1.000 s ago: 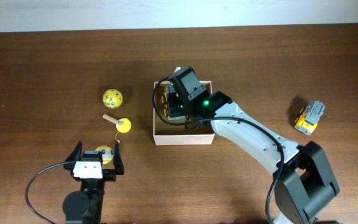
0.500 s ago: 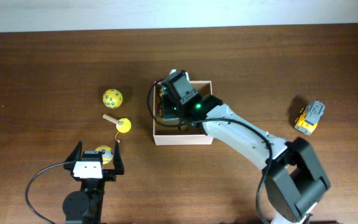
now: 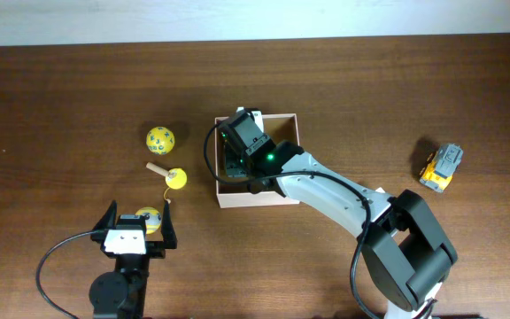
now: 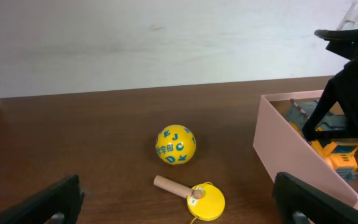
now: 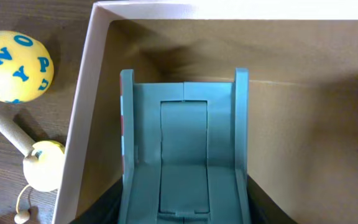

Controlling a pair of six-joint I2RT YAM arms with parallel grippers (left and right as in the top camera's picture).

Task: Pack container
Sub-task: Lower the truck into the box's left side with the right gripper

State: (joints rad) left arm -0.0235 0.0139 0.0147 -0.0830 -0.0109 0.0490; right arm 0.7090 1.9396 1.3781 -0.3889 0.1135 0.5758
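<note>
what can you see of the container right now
The container is a square, shallow, open-topped box with thin white walls and a tan, cardboard-looking inside. It sits flat on the dark wooden table, near the middle, with its walls upright. The right gripper reaches in from above, shut on a grey-blue and yellow toy truck close to one wall.

Container (image 3: 237, 200) white w/ tan inside; ball (image 3: 160, 139) yellow (blue letters); truck (image 3: 440, 167) grey & yellow.
</note>
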